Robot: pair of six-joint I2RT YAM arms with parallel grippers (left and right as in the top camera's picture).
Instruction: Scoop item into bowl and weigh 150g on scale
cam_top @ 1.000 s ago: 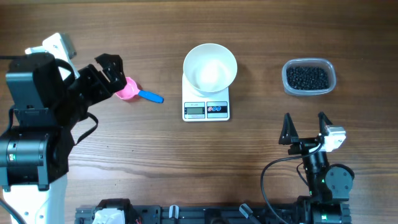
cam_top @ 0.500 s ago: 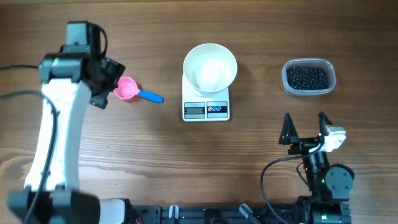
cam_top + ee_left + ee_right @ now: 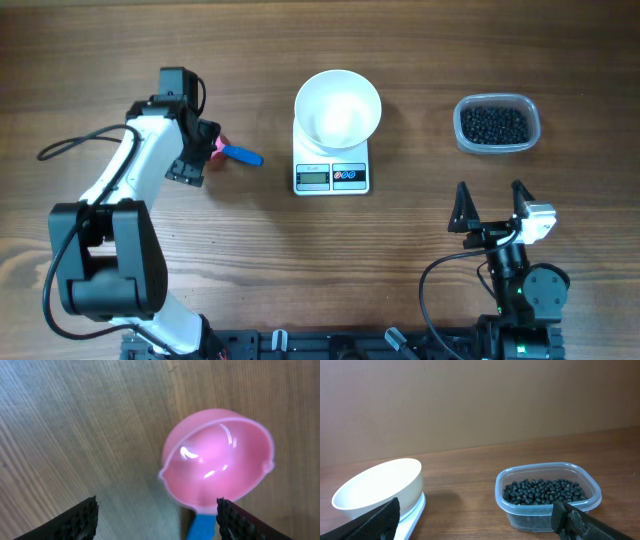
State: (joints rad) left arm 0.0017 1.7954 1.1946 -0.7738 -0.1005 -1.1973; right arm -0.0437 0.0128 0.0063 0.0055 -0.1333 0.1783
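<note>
A small pink scoop (image 3: 218, 457) with a blue handle (image 3: 202, 527) lies on the wood, empty. My left gripper (image 3: 156, 516) hovers just above it, open, with the handle between the fingers and close to the right fingertip (image 3: 239, 521); nothing is gripped. Overhead, the left arm covers most of the scoop (image 3: 217, 146). The white bowl (image 3: 337, 108) sits empty on the scale (image 3: 332, 177). The black beads (image 3: 493, 124) fill a clear tub (image 3: 547, 497). My right gripper (image 3: 490, 203) rests open near the front edge, facing the tub.
The bowl (image 3: 380, 485) and the scale's edge (image 3: 416, 509) show at the left of the right wrist view. A cable (image 3: 70, 148) trails left of the left arm. A black rail (image 3: 330, 345) runs along the table's front edge.
The left arm has swung right and forward, bringing its gripper over the pink scoop, with its jaws slightly narrower. The right arm, bowl, scale and tub have not moved.
</note>
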